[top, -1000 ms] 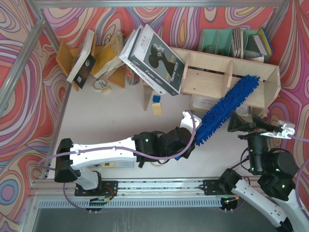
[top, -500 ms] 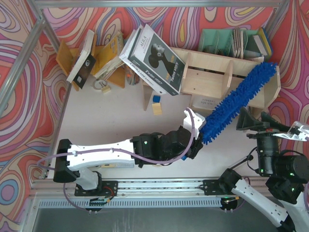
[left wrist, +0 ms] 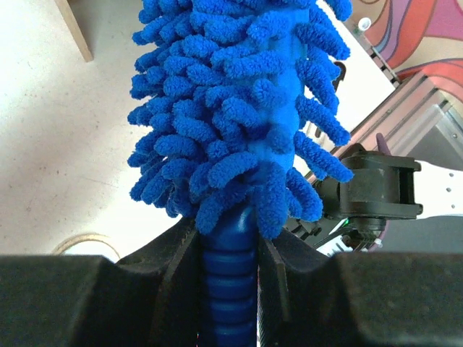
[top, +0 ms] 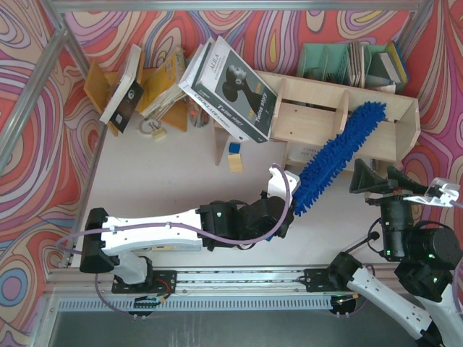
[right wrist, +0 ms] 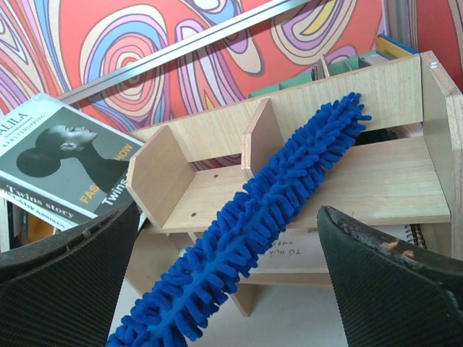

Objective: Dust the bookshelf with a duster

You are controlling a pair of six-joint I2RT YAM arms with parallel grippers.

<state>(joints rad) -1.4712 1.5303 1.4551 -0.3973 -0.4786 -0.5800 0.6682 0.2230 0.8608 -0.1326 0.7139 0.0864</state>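
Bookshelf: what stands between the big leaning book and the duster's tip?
Two upright plywood dividers of the bookshelf, an open compartment between them, separate the book from the duster tip. Right wrist view shows it.

Duster (left wrist: 231, 108) tip runs off the top edge in the left wrist view, handle (left wrist: 228, 303) end cut off below. From the right wrist, the bookshelf (right wrist: 376, 181) is clipped at right.

Robot lab test cell, aluminium frame (top: 231, 4), swirl-patterned backdrop walls (top: 145, 29)

A grey paperback (top: 233, 90) leans right of an orange rack (top: 96, 85) — green file organizer (top: 323, 62) back right.
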